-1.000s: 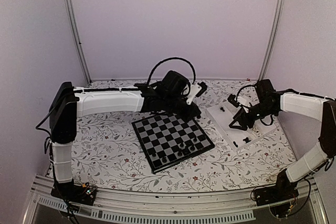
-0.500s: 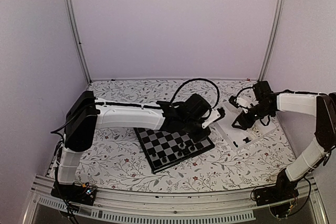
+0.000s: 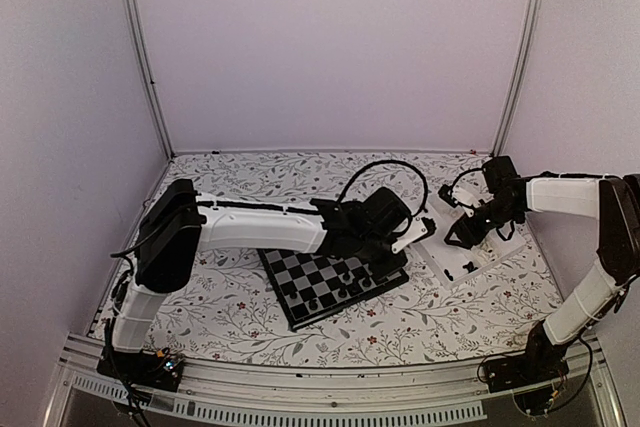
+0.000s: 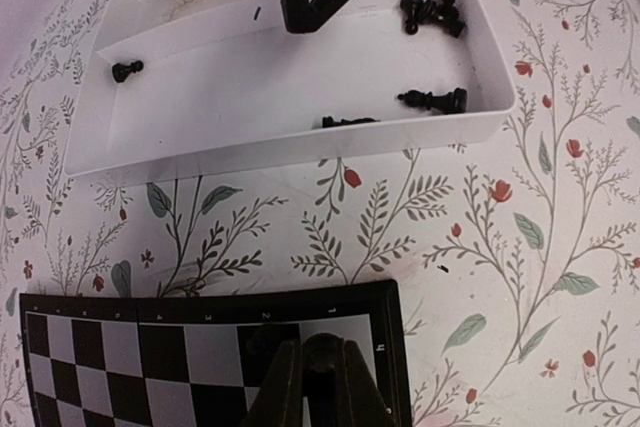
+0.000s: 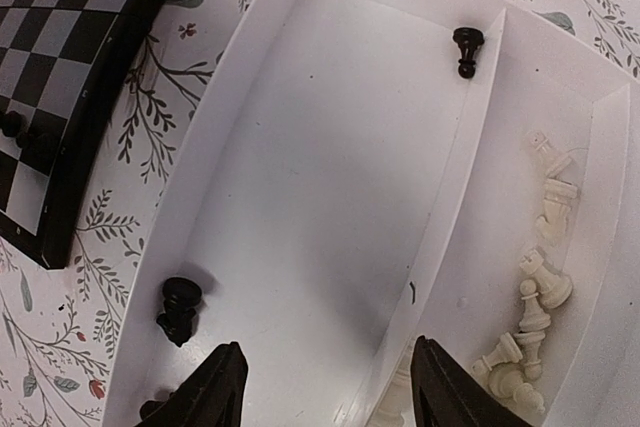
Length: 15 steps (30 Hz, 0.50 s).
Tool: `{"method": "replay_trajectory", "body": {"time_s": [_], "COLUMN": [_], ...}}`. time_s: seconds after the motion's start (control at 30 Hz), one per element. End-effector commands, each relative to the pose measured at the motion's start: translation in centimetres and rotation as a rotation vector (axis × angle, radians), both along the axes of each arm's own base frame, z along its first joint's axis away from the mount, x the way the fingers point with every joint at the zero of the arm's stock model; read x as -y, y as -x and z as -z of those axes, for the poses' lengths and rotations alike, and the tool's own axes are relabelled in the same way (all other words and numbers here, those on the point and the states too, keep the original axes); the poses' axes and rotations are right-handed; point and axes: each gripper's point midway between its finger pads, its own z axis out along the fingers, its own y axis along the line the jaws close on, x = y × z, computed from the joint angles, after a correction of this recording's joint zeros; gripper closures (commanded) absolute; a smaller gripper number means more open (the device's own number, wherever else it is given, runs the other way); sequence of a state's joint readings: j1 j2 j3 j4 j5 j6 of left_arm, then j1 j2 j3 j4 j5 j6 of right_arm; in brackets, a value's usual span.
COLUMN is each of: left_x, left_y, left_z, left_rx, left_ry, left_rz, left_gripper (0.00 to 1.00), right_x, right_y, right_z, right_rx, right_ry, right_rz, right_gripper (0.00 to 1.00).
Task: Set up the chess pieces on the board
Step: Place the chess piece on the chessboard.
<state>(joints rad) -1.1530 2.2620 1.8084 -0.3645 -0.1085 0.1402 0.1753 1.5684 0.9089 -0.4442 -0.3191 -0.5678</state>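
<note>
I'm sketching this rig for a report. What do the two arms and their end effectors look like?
Left arm and right arm: white link shells between black joint housings. A black cable loops above the left wrist, a smaller one by the right. Left end effector and right end effector: plain black tapered fingers.

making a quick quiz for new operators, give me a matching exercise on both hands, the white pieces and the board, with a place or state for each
Things:
1. left hand
2. right hand
3. white pieces
4. board

Places or states:
A. open, above the tray
B. flat on the flowered cloth, beside the tray
C. shut, over the board near its corner
D. lying in their own tray compartment

Pairs: 1-C, 2-A, 3-D, 4-B
</note>
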Motion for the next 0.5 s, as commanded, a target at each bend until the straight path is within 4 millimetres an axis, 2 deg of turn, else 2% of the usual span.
{"method": "replay_trajectory", "body": {"time_s": [0.0, 0.37, 0.47], "left_x": [0.3, -0.1, -0.2], "left_y": [1.4, 1.4, 1.3], "left_z": [1.0, 3.0, 3.2], "left_rx": [-0.035, -0.050, -0.049], "left_ry": [-0.029, -0.081, -0.090], "left_rz": [0.035, 0.025, 0.021], "left_gripper": [0.97, 0.96, 0.92], "right_x": [0.3, 0.1, 0.1], "right_y": [-0.2, 0.0, 0.0], "right_z": [0.3, 0.7, 0.8], "right_rx": [-0.006, -0.035, -0.040], "right_ry": [0.006, -0.004, -0.005], "right_rz": [0.014, 0.009, 0.008], "right_gripper": [0.40, 0.40, 0.40]}}
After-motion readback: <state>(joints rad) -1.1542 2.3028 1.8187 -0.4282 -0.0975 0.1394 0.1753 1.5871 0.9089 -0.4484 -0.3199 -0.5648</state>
